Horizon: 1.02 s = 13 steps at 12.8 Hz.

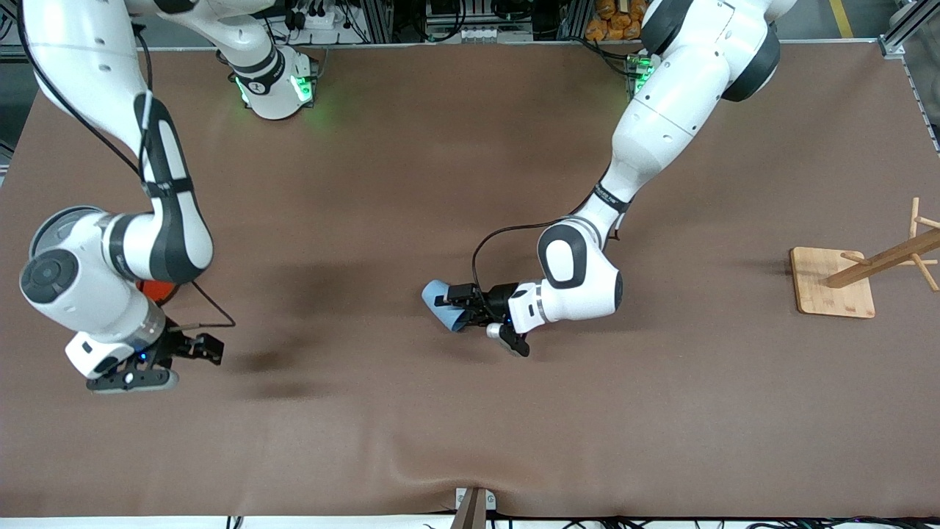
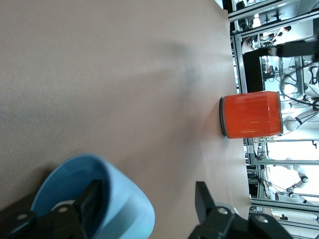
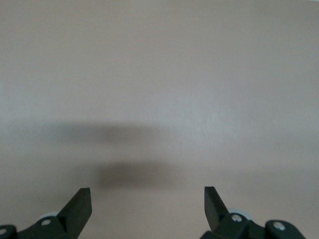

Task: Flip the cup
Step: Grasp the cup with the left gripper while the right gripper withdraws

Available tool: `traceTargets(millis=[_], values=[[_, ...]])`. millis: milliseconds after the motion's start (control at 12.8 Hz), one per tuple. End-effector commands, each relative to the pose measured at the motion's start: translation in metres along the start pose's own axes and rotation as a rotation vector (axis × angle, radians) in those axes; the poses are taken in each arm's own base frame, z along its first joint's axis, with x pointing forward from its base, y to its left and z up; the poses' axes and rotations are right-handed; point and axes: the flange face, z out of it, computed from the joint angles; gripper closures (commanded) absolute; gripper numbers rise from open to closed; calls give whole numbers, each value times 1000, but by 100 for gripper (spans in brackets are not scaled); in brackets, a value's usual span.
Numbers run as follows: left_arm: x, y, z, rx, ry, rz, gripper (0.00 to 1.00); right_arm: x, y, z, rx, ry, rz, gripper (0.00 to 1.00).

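Light-blue cup (image 1: pixel 443 302) lying on its side mid-table, straddled at the rim by the left gripper (image 2: pixel 144 211): one finger (image 2: pixel 89 201) reaching inside the mouth, the other standing clear of the wall, not yet pinching. Waiting over the table's right-arm end, right gripper (image 3: pixel 147 204) spread wide, holding nothing.

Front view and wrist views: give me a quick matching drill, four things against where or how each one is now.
Things:
1. cup
2. orange can
3. right gripper
4. wooden rack

States:
A. open over bare table
B. at the left arm's end of the table
C. on its side, one finger of the left gripper inside it
D. under the right arm's elbow, mostly hidden in the front view

Pairs: 1-C, 2-D, 3-A, 4-B
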Motion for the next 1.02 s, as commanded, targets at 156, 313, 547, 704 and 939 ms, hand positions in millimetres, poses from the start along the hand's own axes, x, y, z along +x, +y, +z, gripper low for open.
traceTargets(millis=[156, 313, 547, 704, 939], values=[[-23, -16, 14, -20, -30, -64, 59, -67, -7, -66, 83, -92, 22, 0], [-24, -13, 13, -34, -45, -104, 93, -74, -6, -98, 103, -151, 16, 0], [-7, 18, -13, -17, -59, -187, 100, -73, 17, -139, 111, -208, 39, 0], [16, 41, -54, 60, -96, -205, 100, -68, 32, -169, 117, -235, 57, 0], [39, 78, -122, 229, -155, -335, 100, -81, 82, -223, 124, -243, 110, 0]])
